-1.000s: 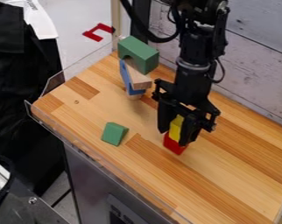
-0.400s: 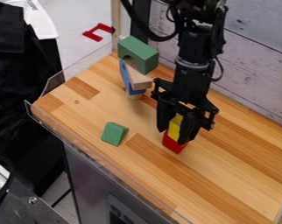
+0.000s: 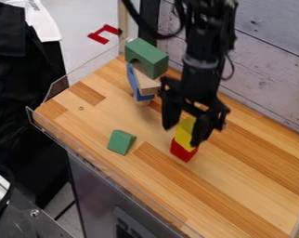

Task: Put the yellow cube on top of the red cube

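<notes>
The gripper [image 3: 182, 135] hangs right of the middle of the view, open, with one finger on each side of the upper part of the yellow cube [image 3: 184, 133]. A gap shows between its left finger and the cube, while the right finger covers part of the cube's right side. Directly beneath, the red cube [image 3: 184, 151] rests on the wooden table, and the yellow cube sits on top of it, slightly turned.
A green triangular block [image 3: 121, 142] lies left of the cubes. Farther back stands a stack with a green arch [image 3: 147, 57], a natural wood piece [image 3: 146, 82] and a blue piece [image 3: 133, 82]. A clear rim [image 3: 108, 168] runs along the table's front edge.
The gripper has opened and risen a little, shifting slightly left, so more of the yellow cube shows. The yellow cube stays on the red one, and both have shifted slightly left.
</notes>
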`<state>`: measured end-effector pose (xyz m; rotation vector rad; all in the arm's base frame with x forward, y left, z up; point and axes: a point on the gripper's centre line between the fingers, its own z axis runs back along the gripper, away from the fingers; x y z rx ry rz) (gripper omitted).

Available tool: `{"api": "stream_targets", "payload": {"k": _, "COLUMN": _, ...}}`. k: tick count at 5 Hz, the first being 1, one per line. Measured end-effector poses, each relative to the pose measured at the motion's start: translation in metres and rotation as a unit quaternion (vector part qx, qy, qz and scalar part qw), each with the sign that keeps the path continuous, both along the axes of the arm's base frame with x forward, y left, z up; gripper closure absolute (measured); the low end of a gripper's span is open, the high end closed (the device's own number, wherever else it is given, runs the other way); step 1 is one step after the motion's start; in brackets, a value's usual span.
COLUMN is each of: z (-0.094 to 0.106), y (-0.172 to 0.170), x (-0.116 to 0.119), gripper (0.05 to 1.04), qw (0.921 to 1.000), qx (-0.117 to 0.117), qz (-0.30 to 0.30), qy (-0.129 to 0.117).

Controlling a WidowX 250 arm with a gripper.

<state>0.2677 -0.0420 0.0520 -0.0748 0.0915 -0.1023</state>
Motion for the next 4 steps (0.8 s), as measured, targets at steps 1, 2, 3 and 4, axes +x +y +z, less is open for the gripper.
{"api": "stream_targets", "payload": {"k": 1, "z": 0.029, "y": 0.0, "x": 0.0, "gripper": 0.081, "qw": 0.9992, "qx": -0.003, "qz": 0.01, "qy": -0.038}}
{"api": "stream_targets", "payload": {"k": 2, "z": 0.055, "y": 0.004, "x": -0.004, "gripper": 0.085, "qw": 0.9982, "qx": 0.002, "qz": 0.012, "qy": -0.059}}
{"api": "stream_targets", "payload": {"k": 3, "z": 0.083, "y": 0.013, "x": -0.002, "gripper": 0.085, "qw": 0.996, "qx": 0.014, "qz": 0.023, "qy": -0.085}}
{"api": "stream_targets", "payload": {"k": 4, "z": 0.097, "y": 0.032, "x": 0.005, "gripper": 0.085, "qw": 0.9936, "qx": 0.042, "qz": 0.041, "qy": -0.096}}
